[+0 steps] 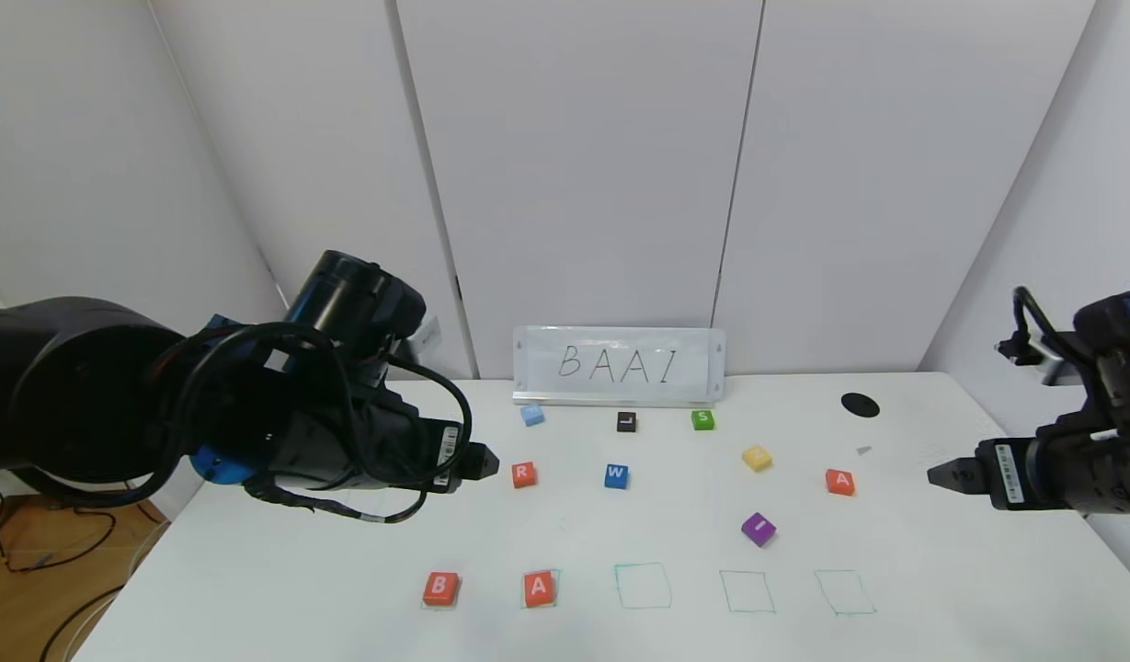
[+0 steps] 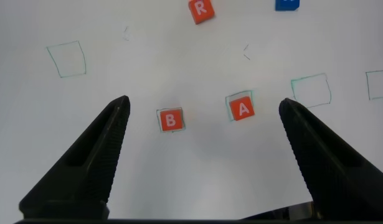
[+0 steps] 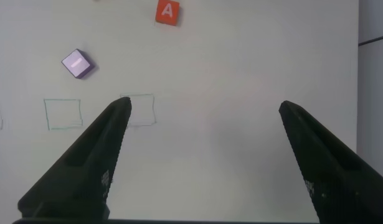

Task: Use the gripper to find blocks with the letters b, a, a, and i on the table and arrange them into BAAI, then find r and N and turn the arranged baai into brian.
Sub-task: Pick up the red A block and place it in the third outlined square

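Observation:
An orange-red B block (image 1: 440,587) (image 2: 170,120) and an orange-red A block (image 1: 540,587) (image 2: 242,109) lie in the two leftmost green outlines near the table's (image 1: 344,552) front edge. A second orange-red A block (image 1: 839,481) (image 3: 167,12) and the purple I block (image 1: 758,529) (image 3: 76,63) lie loose at mid right. The orange-red R block (image 1: 523,474) (image 2: 200,10) lies left of centre. My left gripper (image 1: 482,461) (image 2: 203,109) hangs open and empty above the table's left side. Open and empty too, my right gripper (image 1: 937,475) (image 3: 203,109) hovers at the right edge. No N block shows.
A white card reading BAAI (image 1: 618,365) stands at the back. Light blue (image 1: 531,415), black L (image 1: 626,422), green S (image 1: 702,419), blue W (image 1: 616,475) and yellow (image 1: 757,457) blocks lie behind. Four green outlines (image 1: 643,586) stand bare. A black spot (image 1: 860,405) marks the back right.

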Controlling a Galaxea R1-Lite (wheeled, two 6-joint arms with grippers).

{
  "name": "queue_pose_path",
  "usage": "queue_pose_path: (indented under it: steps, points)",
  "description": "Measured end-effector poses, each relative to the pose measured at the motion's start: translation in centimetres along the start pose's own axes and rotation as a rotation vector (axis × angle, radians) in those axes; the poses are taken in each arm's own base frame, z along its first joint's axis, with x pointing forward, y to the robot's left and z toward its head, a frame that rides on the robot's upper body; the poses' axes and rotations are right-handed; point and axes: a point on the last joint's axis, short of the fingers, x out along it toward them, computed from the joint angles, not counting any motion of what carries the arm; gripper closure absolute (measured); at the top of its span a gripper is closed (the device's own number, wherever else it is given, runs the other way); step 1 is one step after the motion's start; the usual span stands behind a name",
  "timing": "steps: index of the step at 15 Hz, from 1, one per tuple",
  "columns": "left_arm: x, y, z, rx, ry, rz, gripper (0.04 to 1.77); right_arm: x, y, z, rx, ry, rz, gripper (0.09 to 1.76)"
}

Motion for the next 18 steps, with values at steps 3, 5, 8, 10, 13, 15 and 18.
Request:
queue_pose_path:
  steps: [3, 5, 8, 10, 13, 15, 18]
  points:
    - [0.0, 0.5, 0.6, -0.024, -0.012, -0.002, 0.1, 2.7, 0.8, 1.2, 0.065, 0.056, -0.009, 0.14]
    - [-0.1, 1.0, 1.1, -0.045, -0.015, -0.041, 0.1, 4.0, 1.4, 1.8, 0.093, 0.088, -0.012, 0.14]
    - [-0.1, 1.6, 1.7, -0.064, -0.024, -0.059, 0.1, 5.7, 1.9, 2.4, 0.097, 0.116, -0.018, 0.14]
    - [-0.1, 1.7, 1.8, -0.066, -0.027, -0.056, 0.1, 6.9, 1.9, 2.8, 0.113, 0.125, -0.024, 0.14]
    - [-0.1, 1.8, 1.9, -0.069, -0.03, -0.055, 0.1, 8.9, 2.0, 3.5, 0.127, 0.141, -0.03, 0.14]
    - [0.1, 1.8, 2.0, -0.069, -0.027, -0.052, 0.09, 10.5, 2.1, 4.0, 0.13, 0.151, -0.036, 0.14]
    - [0.4, 1.8, 2.0, -0.073, -0.02, -0.048, 0.09, 13.0, 2.5, 4.4, 0.129, 0.165, -0.04, 0.14]
